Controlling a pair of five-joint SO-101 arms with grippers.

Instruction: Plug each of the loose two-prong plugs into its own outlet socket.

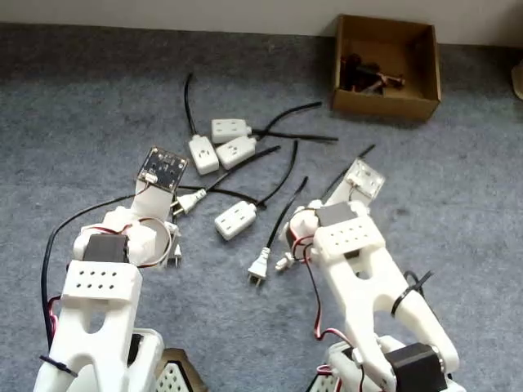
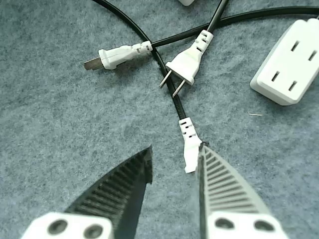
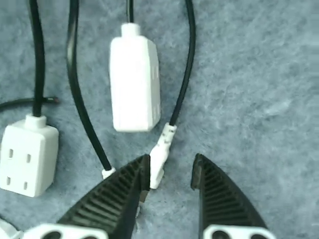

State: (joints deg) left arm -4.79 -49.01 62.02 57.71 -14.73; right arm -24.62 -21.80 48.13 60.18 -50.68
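Several white outlet sockets lie on the grey carpet: three clustered at the back (image 1: 225, 143) and one (image 1: 236, 219) in the middle. My left gripper (image 2: 174, 149) is open and low over the carpet, with a small white plug (image 2: 189, 153) lying against its light finger (image 2: 219, 184). Beyond it lie a two-prong plug (image 2: 182, 67) and another plug (image 2: 117, 55). My right gripper (image 3: 171, 159) is open too, and a white plug (image 3: 158, 160) on a black cord lies between its fingers, close to one of them. Just past it lie two sockets, one (image 3: 134, 82) and another (image 3: 27, 154).
Black cords (image 1: 278, 175) cross the middle of the carpet. A loose plug (image 1: 259, 268) lies in front between the arms, another (image 1: 189, 202) beside the left arm's camera. A cardboard box (image 1: 384, 98) holding dark parts stands at the back right.
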